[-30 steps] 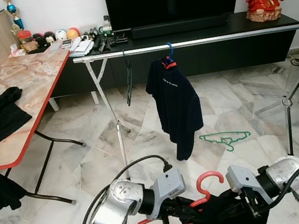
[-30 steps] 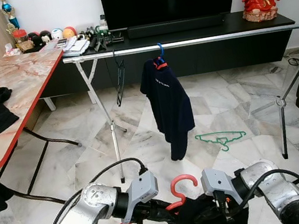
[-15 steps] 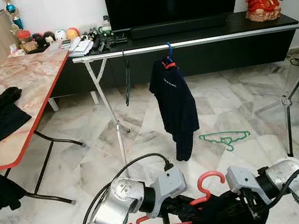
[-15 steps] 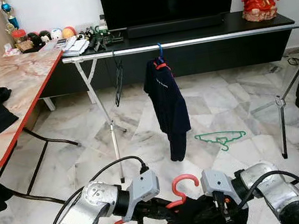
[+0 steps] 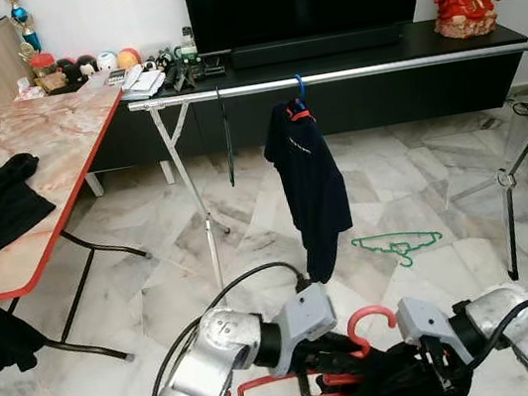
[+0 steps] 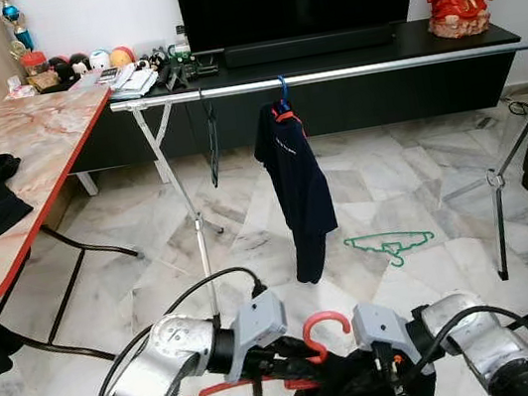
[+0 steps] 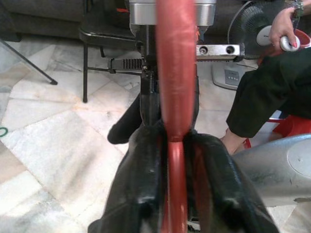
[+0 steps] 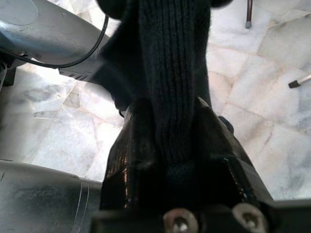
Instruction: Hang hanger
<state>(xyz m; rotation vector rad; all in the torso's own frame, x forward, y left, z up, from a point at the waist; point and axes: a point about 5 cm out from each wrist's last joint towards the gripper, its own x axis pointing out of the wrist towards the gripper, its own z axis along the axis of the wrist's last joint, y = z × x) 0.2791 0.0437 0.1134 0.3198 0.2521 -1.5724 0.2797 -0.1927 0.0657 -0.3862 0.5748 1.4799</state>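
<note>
1. Nearest the robot, the left gripper [image 7: 172, 145] is clamped on the red hanger [image 6: 245, 394], low in front of its body; in the left wrist view the red bar is pinched between the two black fingers [image 7: 141, 189].
2. The right gripper [image 8: 170, 145] is closed on a black knitted garment [image 6: 351, 395], which drapes over the hanger beside the left gripper.
3. To do this step well, the robot should probably seat the garment squarely on both hanger shoulders before lifting, keeping the hook [image 6: 327, 326] upright and free.
4. Farther off stands the rail [image 5: 374, 69], where a dark shirt [image 5: 309, 176] already hangs; the bare stretch to its right looks the safest spot.
5. A green hanger [image 5: 399, 244] lies on the floor below.
</note>
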